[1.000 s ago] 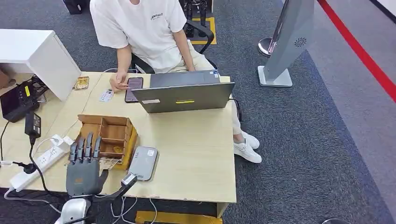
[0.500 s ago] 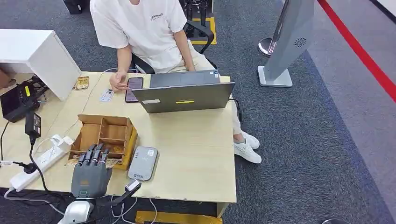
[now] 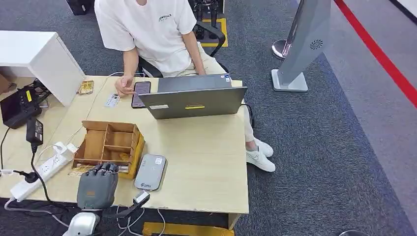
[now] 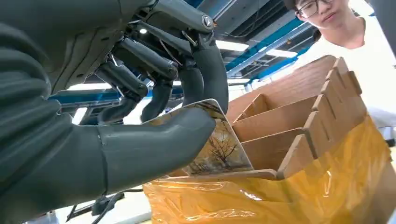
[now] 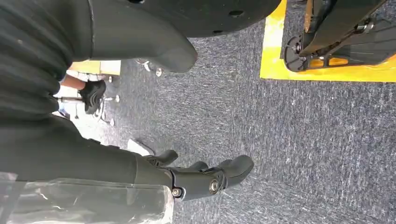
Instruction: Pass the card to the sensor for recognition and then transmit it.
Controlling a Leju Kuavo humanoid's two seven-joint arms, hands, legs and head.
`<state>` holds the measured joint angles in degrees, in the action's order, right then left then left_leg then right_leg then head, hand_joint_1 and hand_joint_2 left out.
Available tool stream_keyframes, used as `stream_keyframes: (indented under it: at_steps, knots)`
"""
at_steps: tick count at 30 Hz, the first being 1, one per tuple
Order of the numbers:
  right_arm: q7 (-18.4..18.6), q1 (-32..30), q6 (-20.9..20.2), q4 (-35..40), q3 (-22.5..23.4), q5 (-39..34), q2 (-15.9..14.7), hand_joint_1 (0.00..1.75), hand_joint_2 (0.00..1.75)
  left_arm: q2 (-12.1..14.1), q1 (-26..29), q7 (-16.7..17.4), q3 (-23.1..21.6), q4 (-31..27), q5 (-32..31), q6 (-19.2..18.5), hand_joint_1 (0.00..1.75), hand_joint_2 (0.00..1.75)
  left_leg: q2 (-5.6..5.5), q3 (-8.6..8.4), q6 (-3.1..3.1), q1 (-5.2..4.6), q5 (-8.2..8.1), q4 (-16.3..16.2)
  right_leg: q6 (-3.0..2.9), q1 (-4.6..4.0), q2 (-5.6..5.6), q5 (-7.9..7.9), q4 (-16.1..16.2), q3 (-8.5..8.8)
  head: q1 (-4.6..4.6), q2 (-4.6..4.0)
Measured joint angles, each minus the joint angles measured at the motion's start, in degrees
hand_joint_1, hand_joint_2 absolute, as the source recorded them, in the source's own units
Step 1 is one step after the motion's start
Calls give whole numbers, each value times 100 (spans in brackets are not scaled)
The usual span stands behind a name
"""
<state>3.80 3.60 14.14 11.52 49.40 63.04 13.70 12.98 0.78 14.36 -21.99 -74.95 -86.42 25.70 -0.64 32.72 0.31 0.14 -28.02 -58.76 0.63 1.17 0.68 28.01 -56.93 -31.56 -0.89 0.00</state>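
My left hand (image 3: 97, 186) sits at the near edge of the table, fingers curled down over the front of the wooden divided box (image 3: 109, 142). In the left wrist view the thumb (image 4: 140, 149) lies across a card (image 4: 219, 149) printed with bare trees, and the dark fingers (image 4: 201, 70) close behind it, pinching it at the box's (image 4: 299, 116) front slot. The grey card sensor (image 3: 150, 171) lies flat just right of the box and hand. My right hand (image 5: 205, 179) hangs over blue-grey carpet, fingers loosely bent, holding nothing.
A person (image 3: 152, 34) sits at the far side behind an open laptop (image 3: 194, 101), one hand on a phone (image 3: 141, 93). A power strip (image 3: 42, 169) with cables and a black device (image 3: 17, 108) lie left. A white cabinet (image 3: 37, 56) stands at the far left.
My left hand has drawn back from above the box toward the table's near edge. Its fingers, stretched out over the compartments before, have curled down at the box front.
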Motion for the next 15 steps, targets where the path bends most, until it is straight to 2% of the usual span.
stream_keyframes:
  at_steps: [8,15]
  knots:
    - [0,1,0,0,0,0,0,0,175,-177,2,-308,324,2,0,-129,175,175,0,0,0,0,0,0,0,0,0,0,0,0,0,0]
    - [0,0,0,0,2,-11,0,0,175,-271,31,-236,417,-105,0,-55,175,175,0,0,0,1,0,0,0,-1,1,0,0,-1,2,0]
